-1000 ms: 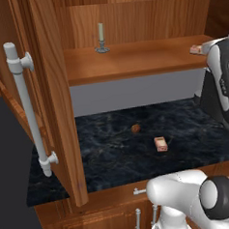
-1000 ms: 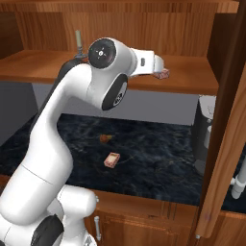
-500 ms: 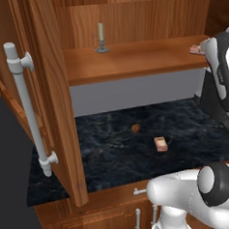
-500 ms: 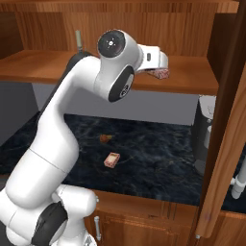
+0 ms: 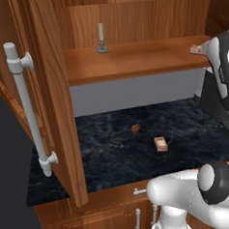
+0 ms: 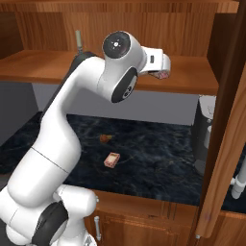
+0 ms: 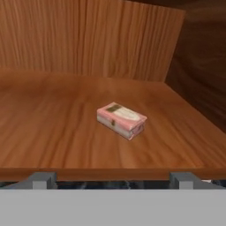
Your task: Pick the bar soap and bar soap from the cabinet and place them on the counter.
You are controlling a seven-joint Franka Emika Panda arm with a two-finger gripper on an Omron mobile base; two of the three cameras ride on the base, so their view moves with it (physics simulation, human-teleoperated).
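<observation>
The bar soap (image 7: 121, 119) on the cabinet (image 7: 66, 114) shelf looks small, hard and slippery. The pincer (image 7: 112, 178) is wide apart, holding nothing. Best pinch its long sides.

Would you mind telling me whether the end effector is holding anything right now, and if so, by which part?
Nothing is held. The end effector is open, short of the shelf's front edge, and the bar soap lies untouched on the cabinet shelf ahead.
</observation>
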